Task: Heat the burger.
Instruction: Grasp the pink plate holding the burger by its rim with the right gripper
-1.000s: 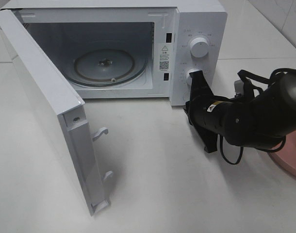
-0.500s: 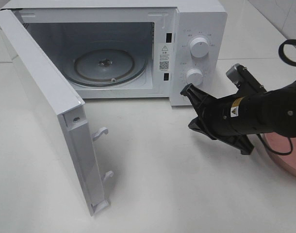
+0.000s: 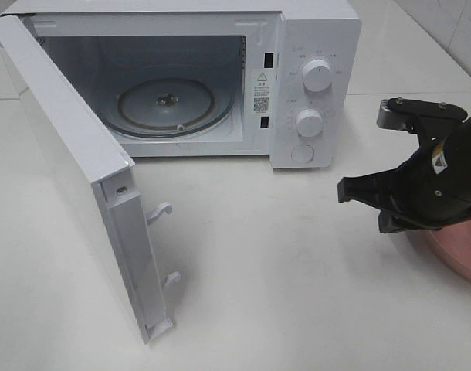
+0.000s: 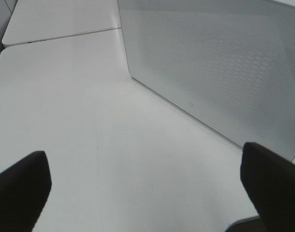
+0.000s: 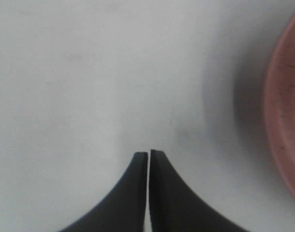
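The burger is out of view in every frame. The white microwave (image 3: pixel 320 46) stands at the back with its door (image 3: pixel 66 154) swung wide open and its glass turntable (image 3: pixel 174 104) bare. My right gripper (image 3: pixel 345 189) hovers over the table to the right of the microwave, beside the pink plate (image 3: pixel 459 255). Its fingertips (image 5: pixel 141 157) are pressed together with nothing between them, and the plate's rim (image 5: pixel 283 111) shows next to them. My left gripper (image 4: pixel 142 193) is open and empty above the table, near a white perforated microwave panel (image 4: pixel 225 63).
Two knobs (image 3: pixel 316 76) and a round button (image 3: pixel 302 153) sit on the microwave's control panel. The open door juts far out toward the table's front left. White tabletop (image 3: pixel 266 270) lies between the door and the plate.
My right gripper has pulled back from the microwave's lower knob and swung right toward the pink plate, turning as it went. The left gripper has not changed.
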Robot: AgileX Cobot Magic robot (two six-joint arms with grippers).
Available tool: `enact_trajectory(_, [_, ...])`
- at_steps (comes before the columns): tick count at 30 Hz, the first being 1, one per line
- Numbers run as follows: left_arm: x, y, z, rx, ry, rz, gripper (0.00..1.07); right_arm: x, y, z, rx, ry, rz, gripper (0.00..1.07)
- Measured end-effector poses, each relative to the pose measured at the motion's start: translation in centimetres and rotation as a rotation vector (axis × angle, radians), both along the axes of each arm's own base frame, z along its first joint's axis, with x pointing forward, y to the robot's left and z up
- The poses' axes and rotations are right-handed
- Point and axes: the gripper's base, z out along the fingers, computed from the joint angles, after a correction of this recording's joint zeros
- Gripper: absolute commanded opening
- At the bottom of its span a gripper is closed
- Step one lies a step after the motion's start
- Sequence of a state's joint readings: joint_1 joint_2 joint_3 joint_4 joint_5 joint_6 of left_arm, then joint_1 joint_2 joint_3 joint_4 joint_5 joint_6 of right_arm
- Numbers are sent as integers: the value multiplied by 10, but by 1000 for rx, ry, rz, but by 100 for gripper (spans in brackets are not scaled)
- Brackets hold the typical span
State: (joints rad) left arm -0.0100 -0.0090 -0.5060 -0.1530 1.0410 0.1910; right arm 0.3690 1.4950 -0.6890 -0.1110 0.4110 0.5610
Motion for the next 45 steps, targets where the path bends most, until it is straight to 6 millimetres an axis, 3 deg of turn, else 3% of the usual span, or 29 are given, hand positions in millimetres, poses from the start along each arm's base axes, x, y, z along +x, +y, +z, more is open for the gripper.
enact_trajectory(6, [0,0,0,0,0,0,100,-2,-8,15,-121,114,225,9])
enact_trajectory(11, [0,0,0,0,0,0,100,0,-17,23,-154,161,268,14])
enact_trajectory(13, [0,0,0,0,0,0,100,3,-25,28,-162,173,264,28])
enact_trajectory(14, [0,0,0,0,0,0,100,3,-25,28,-162,173,264,28])
enact_trajectory(16, [0,0,0,0,0,0,100,6,-31,29,-168,174,264,55])
enact_trajectory(17, [0,0,0,0,0,0,100,6,-31,29,-168,174,264,55])
enact_trajectory(18, [0,0,0,0,0,0,100,6,-34,29,-176,173,266,77])
enact_trajectory(19, [0,0,0,0,0,0,100,6,-34,29,-176,173,266,77])
enact_trajectory(20, [0,0,0,0,0,0,100,8,-38,29,-188,166,274,96])
enact_trajectory(21, [0,0,0,0,0,0,100,9,-40,30,-192,156,272,102])
enact_trajectory(30, [0,0,0,0,0,0,100,18,-54,26,-198,121,238,98])
enact_trajectory(38, [0,0,0,0,0,0,100,30,-52,2,-180,169,230,93])
enact_trajectory(45, [0,0,0,0,0,0,100,53,-49,-20,-176,213,232,91])
